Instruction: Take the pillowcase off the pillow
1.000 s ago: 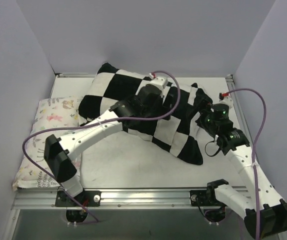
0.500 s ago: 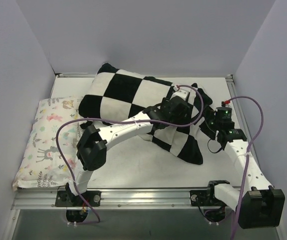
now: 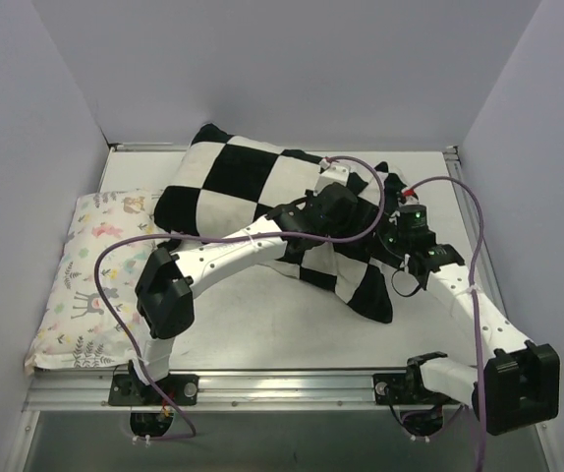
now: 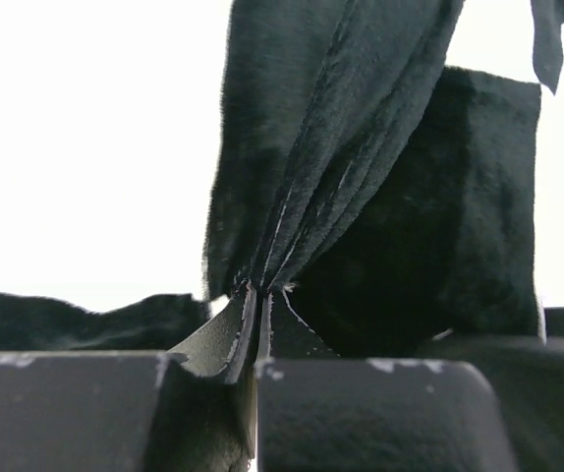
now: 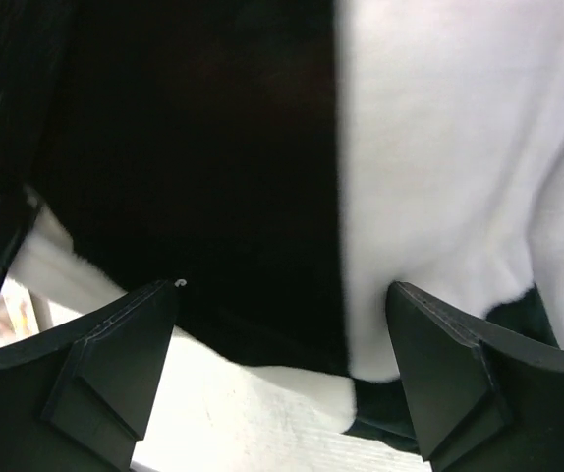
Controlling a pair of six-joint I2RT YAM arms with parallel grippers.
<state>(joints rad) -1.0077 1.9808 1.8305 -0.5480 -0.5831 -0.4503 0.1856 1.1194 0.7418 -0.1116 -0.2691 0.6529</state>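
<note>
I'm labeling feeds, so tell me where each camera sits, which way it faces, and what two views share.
Top external: above and behind the bases, looking down at the table, checkered pillowcase and animal-print pillow; left arm and right arm show.
Left wrist: on that wrist, facing along the left gripper, shut on a dark fold.
Right wrist: on that wrist, facing past the open right gripper at black and white squares.
Shared: all see the pillowcase.

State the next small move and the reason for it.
Probably close the right gripper on the pillowcase: its jaws stand open against the checkered cloth, while the left gripper pinches a black fold, so both could then pull.
</note>
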